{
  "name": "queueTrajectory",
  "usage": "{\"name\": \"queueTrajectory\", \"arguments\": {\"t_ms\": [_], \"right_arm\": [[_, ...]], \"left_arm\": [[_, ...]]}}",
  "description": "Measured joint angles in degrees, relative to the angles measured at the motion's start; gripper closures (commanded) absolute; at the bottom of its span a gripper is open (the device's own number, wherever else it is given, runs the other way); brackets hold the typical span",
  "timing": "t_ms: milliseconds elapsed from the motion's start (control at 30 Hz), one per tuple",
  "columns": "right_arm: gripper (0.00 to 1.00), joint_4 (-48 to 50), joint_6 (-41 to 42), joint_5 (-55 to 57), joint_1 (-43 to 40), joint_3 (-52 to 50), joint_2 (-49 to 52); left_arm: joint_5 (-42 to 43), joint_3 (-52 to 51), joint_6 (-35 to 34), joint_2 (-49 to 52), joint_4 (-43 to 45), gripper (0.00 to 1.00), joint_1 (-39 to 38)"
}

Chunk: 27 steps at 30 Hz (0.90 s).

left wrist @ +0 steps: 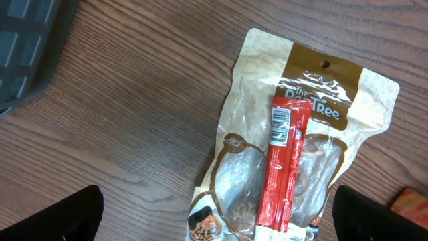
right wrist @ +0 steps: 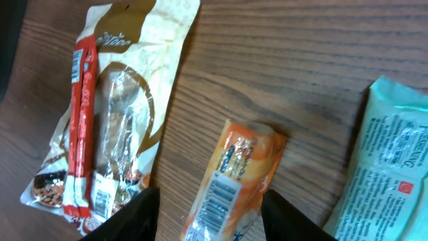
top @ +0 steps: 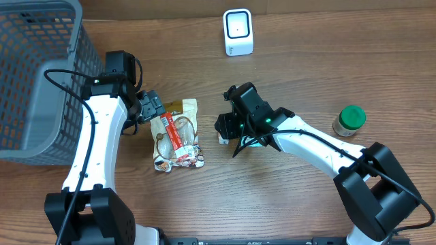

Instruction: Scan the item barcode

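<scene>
Right jaws straddle orange snack pack; can't tell if clenched. I'd pinch sides, keep barcode between jaws uncovered. Left jaws released over treat pouch.

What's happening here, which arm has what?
Barcode-scanning run, with nothing at the scanner yet. The right fingers straddle an orange packet that lies on the table with its barcode facing up; they have not clamped it yet. The left fingers hang wide open over the treat bag, which has a red stick pack lying on it. They hold nothing.
</scene>
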Motion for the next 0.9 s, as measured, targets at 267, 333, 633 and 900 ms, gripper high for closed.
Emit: {"name": "queueTrajectory", "arguments": {"t_ms": [267,333,633,900], "right_arm": [[0.91,0.24,0.24,2.23,0.0,-0.02,0.0],[0.94,0.17,0.33,2.8,0.0,-0.02,0.0],[0.96,-1.73,0.35,3.34,0.0,-0.02,0.0],[0.96,-2.69,0.61,3.52,0.0,-0.02,0.0]], "left_arm": [[0.0,0.02,0.02,0.0,0.02,0.0,0.0],[0.0,0.02,0.02,0.0,0.02,0.0,0.0],[0.0,0.0,0.02,0.0,0.02,0.0,0.0],[0.0,0.02,0.0,0.0,0.02,0.0,0.0]]}}
